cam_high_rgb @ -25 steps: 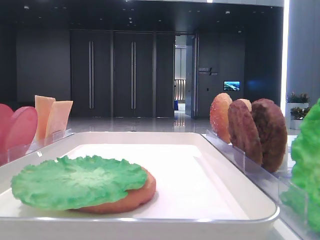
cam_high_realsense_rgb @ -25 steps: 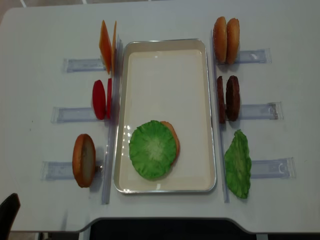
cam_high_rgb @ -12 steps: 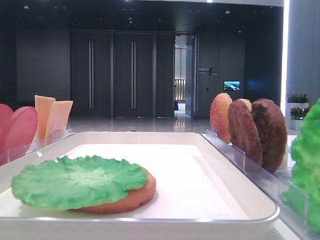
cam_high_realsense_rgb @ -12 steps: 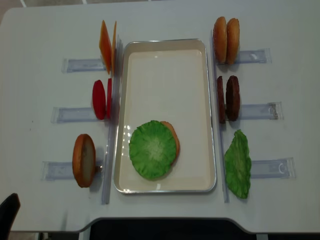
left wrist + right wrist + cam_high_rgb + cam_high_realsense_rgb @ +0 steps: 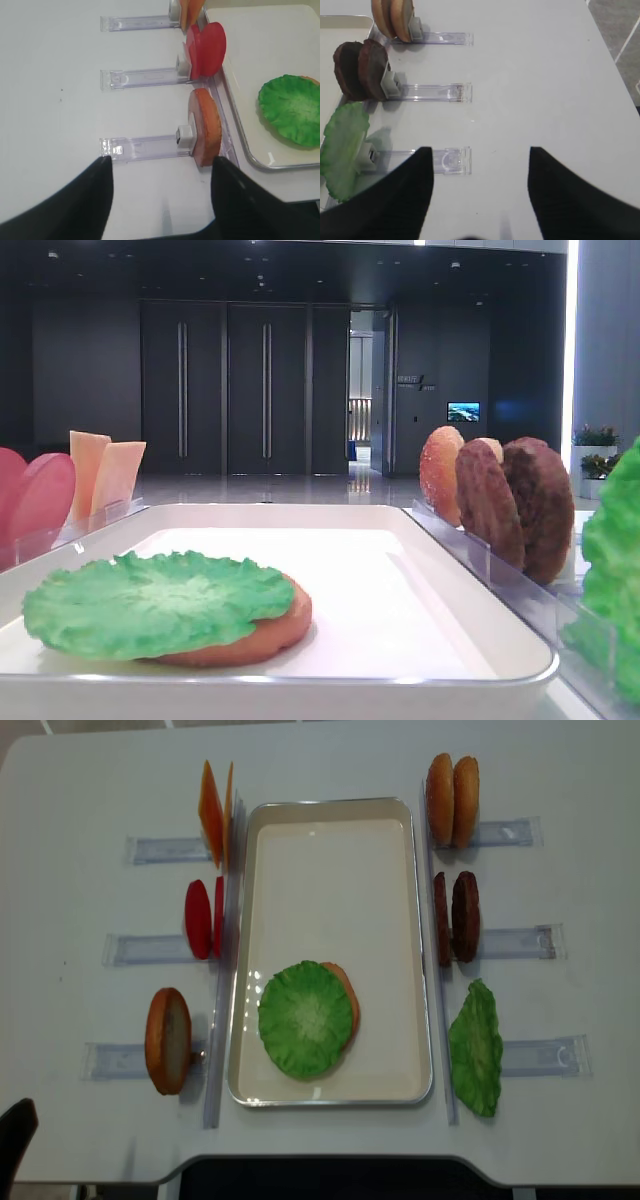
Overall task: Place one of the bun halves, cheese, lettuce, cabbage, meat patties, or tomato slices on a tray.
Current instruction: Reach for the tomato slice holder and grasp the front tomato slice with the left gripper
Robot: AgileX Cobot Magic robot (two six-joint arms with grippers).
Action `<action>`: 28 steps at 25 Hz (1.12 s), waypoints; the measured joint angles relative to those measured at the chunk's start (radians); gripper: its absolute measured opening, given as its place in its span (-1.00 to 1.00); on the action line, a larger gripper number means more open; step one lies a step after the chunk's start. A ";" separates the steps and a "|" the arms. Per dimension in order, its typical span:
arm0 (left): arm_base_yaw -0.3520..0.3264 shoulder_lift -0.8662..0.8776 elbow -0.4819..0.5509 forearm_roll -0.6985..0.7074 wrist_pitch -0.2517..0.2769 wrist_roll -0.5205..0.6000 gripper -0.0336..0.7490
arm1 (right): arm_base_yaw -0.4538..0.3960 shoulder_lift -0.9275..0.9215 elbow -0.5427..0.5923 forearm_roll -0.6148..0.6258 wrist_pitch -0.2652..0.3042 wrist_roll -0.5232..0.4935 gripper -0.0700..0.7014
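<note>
**Lettuce and bun on the tray, both arms back at the near edge**

The tray (image 5: 330, 820) lies lengthwise in the middle of the white table (image 5: 560, 770). On its near half rests a bun half (image 5: 346, 995), lying flat, with a round lettuce leaf (image 5: 305, 1018) on top that covers most of it; only the bun's right edge shows past the leaf.

Clear racks (image 5: 515, 942) stand along both long sides of the tray. On the left, from far to near: two cheese slices (image 5: 212, 812) on edge, two tomato slices (image 5: 200, 918) on edge, and one bun half (image 5: 167, 1040) upright. On the right, from far to near: two bun halves (image 5: 451, 800), two meat patties (image 5: 457, 917), and a second lettuce leaf (image 5: 475, 1048) leaning in the nearest rack.

The left gripper (image 5: 162, 190) hangs over the near left part of the table, just short of the rack with the single bun; its jaws stand well apart and hold nothing. In the overhead view only a dark corner of that arm shows at the bottom left. The right gripper (image 5: 480, 185) hangs over the near right part of the table, close to the rack with the leaning lettuce; its jaws are likewise apart and empty.
</note>
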 joint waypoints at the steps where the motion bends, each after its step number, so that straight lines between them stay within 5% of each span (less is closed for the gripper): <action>1: 0.000 0.033 -0.015 0.001 0.000 -0.012 0.29 | 0.000 0.000 0.000 0.000 0.000 0.000 0.22; 28: 0.000 0.996 -0.513 0.058 -0.006 -0.121 0.29 | 0.000 0.000 0.000 0.001 0.000 0.000 0.22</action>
